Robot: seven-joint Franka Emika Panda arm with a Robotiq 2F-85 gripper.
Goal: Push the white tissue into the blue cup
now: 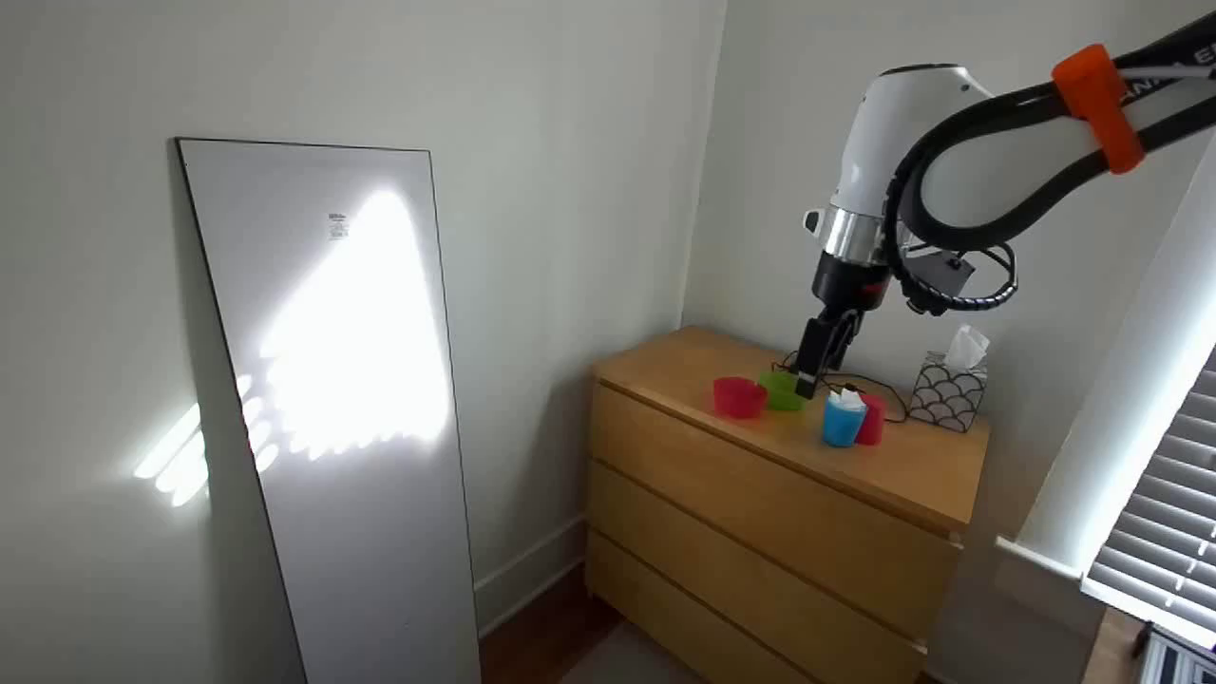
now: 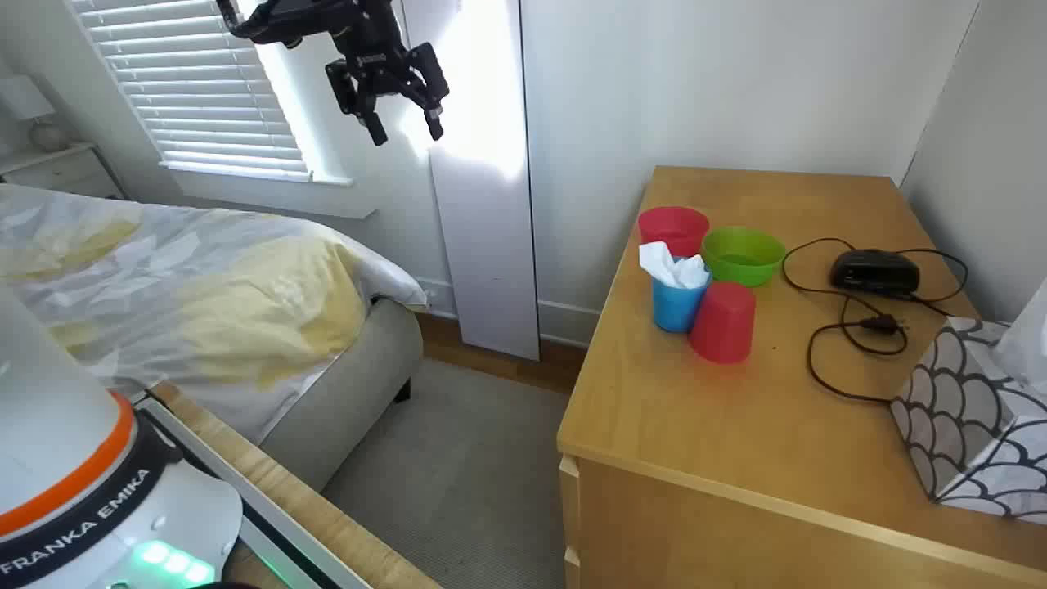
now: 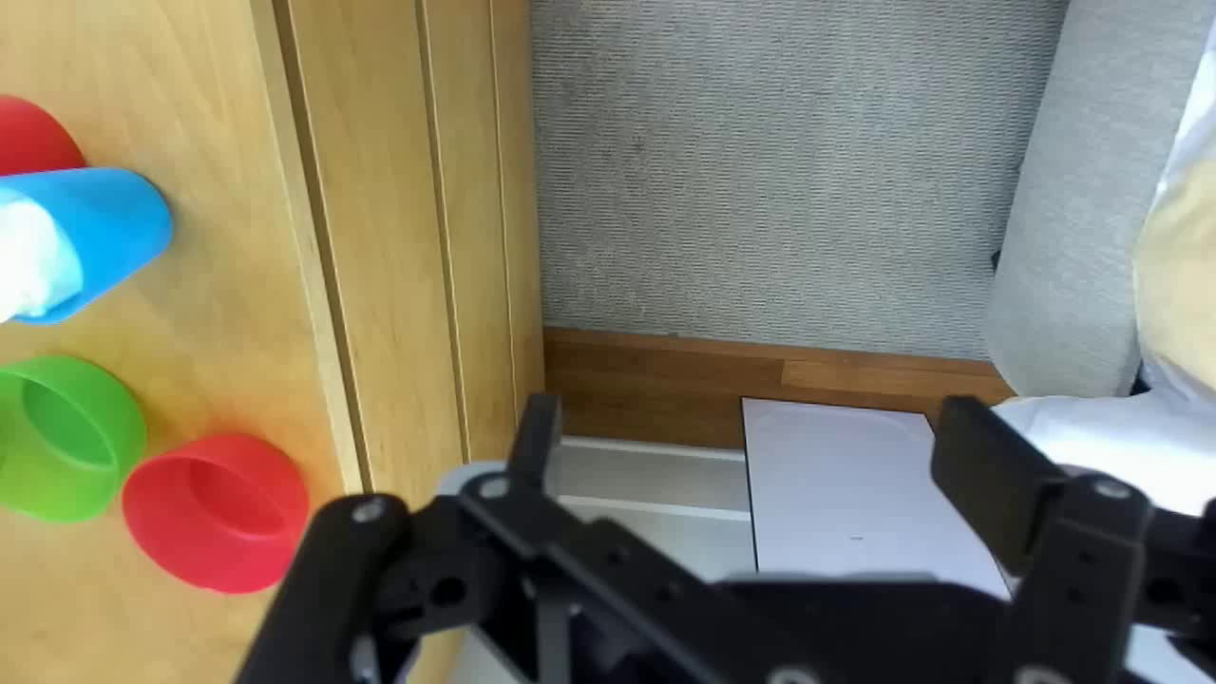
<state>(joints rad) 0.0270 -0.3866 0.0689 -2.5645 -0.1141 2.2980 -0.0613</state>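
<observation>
We judge this the approach step: our gripper (image 2: 407,136), spread and empty, should next come above the tissue (image 2: 689,272) poking from the blue cup (image 2: 676,307).

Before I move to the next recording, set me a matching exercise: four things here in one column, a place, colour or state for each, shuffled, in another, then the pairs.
1. blue cup
2. green cup
3. gripper
4. tissue box

A. open, holding nothing
B. scalloped pattern on its sides
C. beside an upside-down red cup, white tissue above its rim
D. upright, nothing seen inside

Pairs: 1-C, 2-D, 3-A, 4-B
</observation>
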